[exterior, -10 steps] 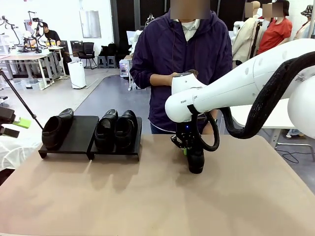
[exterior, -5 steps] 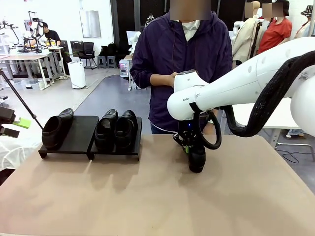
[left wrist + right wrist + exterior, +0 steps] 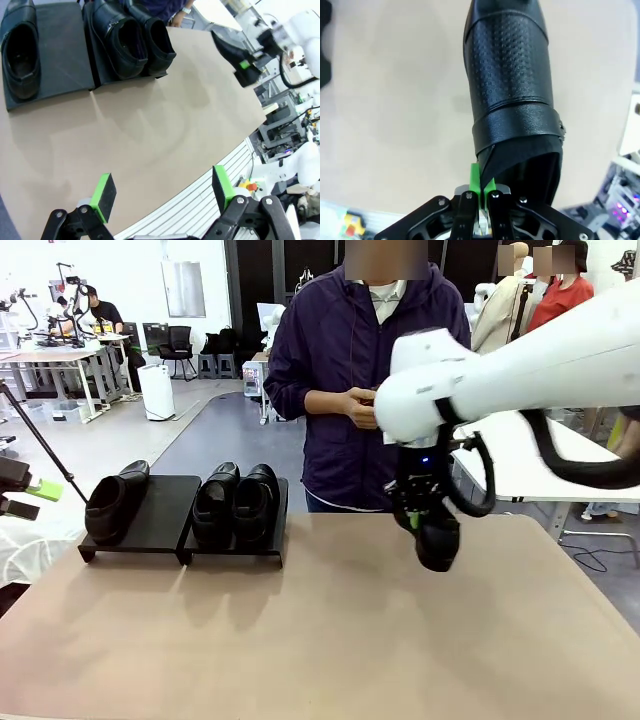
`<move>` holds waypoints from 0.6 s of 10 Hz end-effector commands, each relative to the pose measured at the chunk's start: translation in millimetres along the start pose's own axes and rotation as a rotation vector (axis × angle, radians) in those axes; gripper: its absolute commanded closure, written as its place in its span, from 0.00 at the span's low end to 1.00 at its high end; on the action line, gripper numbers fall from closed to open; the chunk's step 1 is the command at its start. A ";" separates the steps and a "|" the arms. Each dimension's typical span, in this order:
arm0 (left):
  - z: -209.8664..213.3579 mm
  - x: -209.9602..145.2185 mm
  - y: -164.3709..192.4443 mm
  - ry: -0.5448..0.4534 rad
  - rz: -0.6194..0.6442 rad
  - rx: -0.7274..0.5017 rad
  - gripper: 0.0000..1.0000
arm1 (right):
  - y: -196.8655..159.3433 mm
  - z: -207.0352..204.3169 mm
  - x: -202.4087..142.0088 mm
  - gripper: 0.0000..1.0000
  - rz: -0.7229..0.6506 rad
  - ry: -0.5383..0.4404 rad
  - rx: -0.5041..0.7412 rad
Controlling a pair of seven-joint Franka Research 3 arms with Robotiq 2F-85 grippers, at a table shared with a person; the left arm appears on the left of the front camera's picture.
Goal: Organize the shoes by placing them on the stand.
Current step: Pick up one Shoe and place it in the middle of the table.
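Three glossy black shoes sit on the low black stand (image 3: 160,525): one (image 3: 113,503) on its left panel, two (image 3: 215,502) (image 3: 255,502) on its right panel. A fourth shoe (image 3: 438,542) hangs with its toe pointing away, above the table right of centre, with my right gripper (image 3: 415,522) shut on its heel rim. The right wrist view shows that shoe (image 3: 512,85) and the right gripper (image 3: 481,189) pinching its collar. My left gripper (image 3: 163,192) is open and holds nothing, back from the table's left side. Its view takes in the stand (image 3: 60,45), its shoes (image 3: 20,50) (image 3: 117,40) and the held shoe (image 3: 231,52).
A person in a dark purple jacket (image 3: 370,350) stands at the far edge, one hand in front of the body, the other down by the table. The tan table (image 3: 320,640) is bare in front of the stand. The left panel's right half (image 3: 165,505) holds no shoe.
My right arm has lifted the shoe off the table and carried it up and to the right. The left gripper and the shoes on the stand have not moved.
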State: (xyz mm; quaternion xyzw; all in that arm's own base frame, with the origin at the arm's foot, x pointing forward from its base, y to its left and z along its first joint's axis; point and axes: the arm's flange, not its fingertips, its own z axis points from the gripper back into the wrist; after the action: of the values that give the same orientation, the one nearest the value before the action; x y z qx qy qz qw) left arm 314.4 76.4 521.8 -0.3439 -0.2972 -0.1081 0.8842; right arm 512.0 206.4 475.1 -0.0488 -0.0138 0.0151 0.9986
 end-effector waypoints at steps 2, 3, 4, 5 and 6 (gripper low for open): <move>1.3 -2.7 -1.4 0.007 0.005 0.001 0.00 | -39.6 8.2 -106.3 1.00 -0.093 0.022 0.016; 1.3 -2.7 -1.4 0.007 0.005 0.001 0.00 | -47.8 7.1 -127.1 1.00 -0.098 0.014 0.030; 1.3 -2.7 -1.4 0.007 0.005 0.001 0.00 | -53.2 6.1 -135.5 1.00 -0.088 0.005 0.051; 1.3 -2.7 -1.4 0.007 0.005 0.001 0.00 | -52.3 5.4 -119.7 1.00 -0.085 0.014 0.050; 1.3 -2.7 -1.4 0.007 0.005 0.001 0.00 | -50.9 4.7 -131.5 1.00 -0.087 0.040 0.015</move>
State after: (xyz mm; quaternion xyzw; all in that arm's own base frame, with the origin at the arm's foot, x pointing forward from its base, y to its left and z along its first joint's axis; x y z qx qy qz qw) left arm 314.2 76.4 521.7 -0.3440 -0.2971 -0.1081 0.8842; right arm 374.9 146.9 478.9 -0.0408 0.0041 -0.0349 0.9985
